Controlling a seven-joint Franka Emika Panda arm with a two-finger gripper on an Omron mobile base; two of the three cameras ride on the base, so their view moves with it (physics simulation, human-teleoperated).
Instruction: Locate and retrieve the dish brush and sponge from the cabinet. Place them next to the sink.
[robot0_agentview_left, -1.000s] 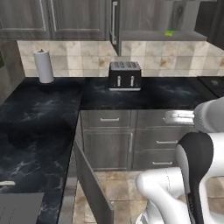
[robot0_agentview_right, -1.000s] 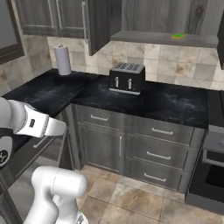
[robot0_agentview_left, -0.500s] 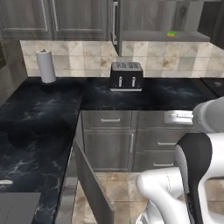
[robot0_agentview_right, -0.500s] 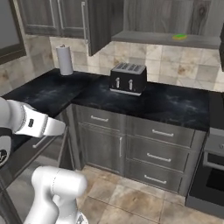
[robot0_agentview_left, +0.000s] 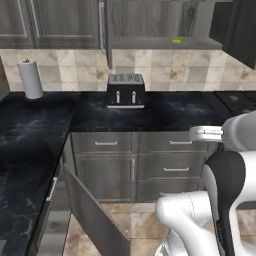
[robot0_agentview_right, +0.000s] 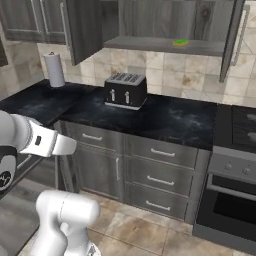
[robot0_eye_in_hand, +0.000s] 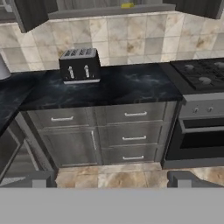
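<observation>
The two-finger dark gripper (robot0_eye_in_hand: 111, 179) hung low in front of the lower units, jaws spread wide apart and holding nothing. Judging by that, the robot was at the locating stage, with no pick begun.

Ahead ran the black marbled bench (robot0_agentview_right: 175, 117), carrying a black four-slot toaster (robot0_agentview_right: 125, 90) and, further left by the wall, a white paper towel roll (robot0_agentview_left: 31, 79). Beneath it sat grey drawer fronts with silver pulls (robot0_agentview_right: 161, 153); one lower door (robot0_agentview_left: 92, 215) stood swung open near the robot's left side. To the right was a black stove with an oven below (robot0_agentview_right: 235, 195).

Farther up, the dark grey wood-grain wall cabinet (robot0_agentview_right: 165, 20) stood with its doors open, and on its bottom shelf lay the small green and yellow sponge (robot0_agentview_right: 180, 43), towards the right end. I could not make out the dish brush anywhere on the shelf, nor the sink.

The next move, I judged, called for lifting the arm high and reaching over the bench to the sponge. The open cabinet door with the long silver bar handle (robot0_agentview_right: 239, 35) hung just right of it and would need avoiding; the toaster stood below and to the left of that path.
</observation>
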